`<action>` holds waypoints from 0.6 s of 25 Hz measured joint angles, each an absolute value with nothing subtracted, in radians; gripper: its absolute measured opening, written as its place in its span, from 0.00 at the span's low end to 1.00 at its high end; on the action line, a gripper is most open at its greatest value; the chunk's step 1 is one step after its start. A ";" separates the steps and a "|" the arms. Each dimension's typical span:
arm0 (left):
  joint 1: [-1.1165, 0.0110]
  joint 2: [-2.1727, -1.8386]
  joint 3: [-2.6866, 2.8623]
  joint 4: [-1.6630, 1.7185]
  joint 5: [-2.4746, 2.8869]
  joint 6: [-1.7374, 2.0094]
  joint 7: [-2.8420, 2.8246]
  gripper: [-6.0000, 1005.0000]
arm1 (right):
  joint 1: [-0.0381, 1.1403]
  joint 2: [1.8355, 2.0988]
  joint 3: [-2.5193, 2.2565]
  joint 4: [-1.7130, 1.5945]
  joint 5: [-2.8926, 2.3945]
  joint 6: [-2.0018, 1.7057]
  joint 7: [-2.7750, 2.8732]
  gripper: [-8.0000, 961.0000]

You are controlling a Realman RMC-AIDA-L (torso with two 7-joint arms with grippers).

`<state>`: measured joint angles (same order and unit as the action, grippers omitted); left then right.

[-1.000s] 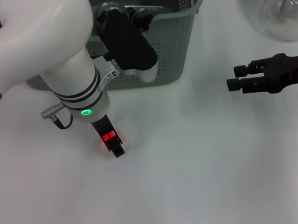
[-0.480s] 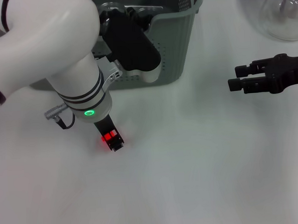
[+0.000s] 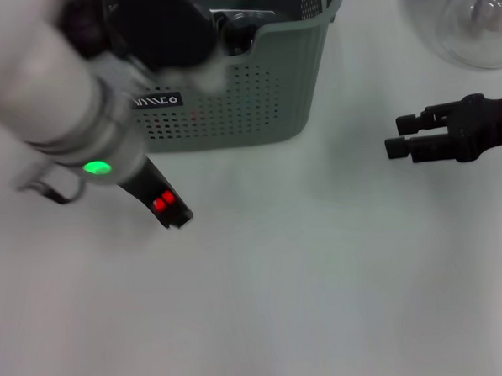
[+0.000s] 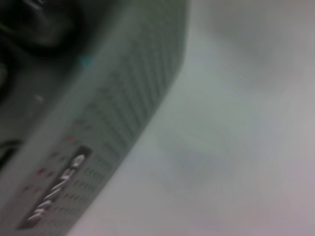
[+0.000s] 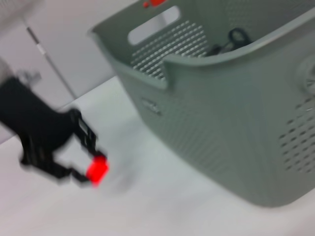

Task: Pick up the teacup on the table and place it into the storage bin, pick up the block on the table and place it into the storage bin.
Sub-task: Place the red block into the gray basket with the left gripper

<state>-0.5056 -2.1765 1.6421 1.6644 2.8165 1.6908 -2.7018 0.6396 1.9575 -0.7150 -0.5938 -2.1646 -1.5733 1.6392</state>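
The grey-green perforated storage bin [image 3: 254, 95] stands at the back of the white table, also in the left wrist view [image 4: 123, 98] and the right wrist view [image 5: 236, 108]. My left gripper [image 3: 170, 209] hangs in front of the bin's left part, shut on something I cannot make out; the right wrist view shows a red light at the black fingers, above the table. Something dark and shiny [image 3: 234, 25] lies inside the bin; I cannot tell if it is the teacup. My right gripper [image 3: 393, 135] is parked at the right, open and holding nothing.
A clear glass vessel [image 3: 478, 24] stands at the back right corner. The bin's black label [image 3: 155, 101] faces me. Bare white table [image 3: 323, 277] stretches across the front and the middle.
My left arm has swung up and to the left, uncovering the bin's label. The right arm has stayed still.
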 joint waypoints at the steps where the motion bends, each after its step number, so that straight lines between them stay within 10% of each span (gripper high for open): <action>1: -0.483 -2.178 1.597 1.735 2.785 1.715 -2.695 0.40 | 0.639 1.958 -0.723 -0.594 -2.165 -1.580 1.636 0.62; 8: -0.473 -2.165 1.216 2.014 2.471 1.801 -2.645 0.40 | 0.645 1.966 -0.813 -0.594 -2.169 -1.621 1.622 0.62; 15: -0.753 -2.075 1.015 1.885 2.590 1.782 -2.624 0.40 | 0.650 1.965 -0.823 -0.601 -2.170 -1.627 1.616 0.62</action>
